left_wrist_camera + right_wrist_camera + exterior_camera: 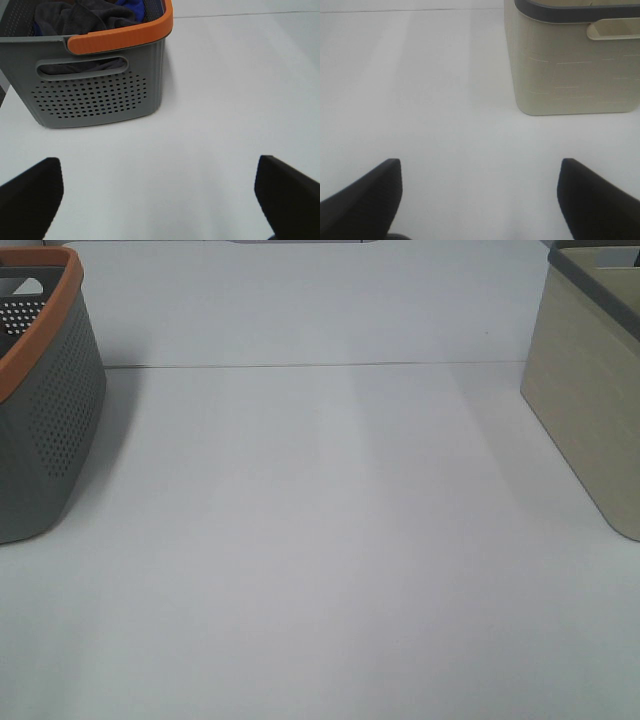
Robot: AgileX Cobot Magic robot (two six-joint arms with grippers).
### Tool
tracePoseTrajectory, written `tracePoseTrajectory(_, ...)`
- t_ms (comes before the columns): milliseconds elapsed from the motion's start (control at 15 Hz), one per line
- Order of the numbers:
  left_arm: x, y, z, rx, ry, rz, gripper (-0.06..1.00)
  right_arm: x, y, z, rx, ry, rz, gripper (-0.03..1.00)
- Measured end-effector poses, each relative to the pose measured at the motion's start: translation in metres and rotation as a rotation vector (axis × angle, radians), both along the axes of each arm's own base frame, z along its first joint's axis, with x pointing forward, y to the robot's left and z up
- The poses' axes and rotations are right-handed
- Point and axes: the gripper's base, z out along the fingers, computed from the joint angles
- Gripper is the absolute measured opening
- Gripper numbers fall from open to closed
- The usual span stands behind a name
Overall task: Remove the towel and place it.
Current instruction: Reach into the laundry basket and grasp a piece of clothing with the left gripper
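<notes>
High view: the desk (320, 560) carries a grey basket (55, 430) with an orange rim at the frame's left edge and a beige basket (590, 410) at its right edge. Left wrist view: my left end effector (157, 172) is spread apart, holding nothing, facing the grey basket, where the dark towel (70, 20) lies crumpled inside beside a blue cloth (132, 6). Right wrist view: my right end effector (480, 167) is likewise apart and unladen, near the beige basket.

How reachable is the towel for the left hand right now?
Likely yes: the towel sits in the open-topped basket, nothing covers it, and only bare table separates it from the open left hand.
</notes>
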Motion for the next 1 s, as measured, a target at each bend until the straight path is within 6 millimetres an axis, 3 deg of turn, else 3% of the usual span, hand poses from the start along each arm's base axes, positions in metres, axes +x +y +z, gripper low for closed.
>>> tracePoseTrajectory(1000, 0.0, -0.0004, 0.0, -0.003, 0.0, -0.003, 0.99, 0.0, 0.0, 0.0, 0.0, 0.0, 0.0, 0.83)
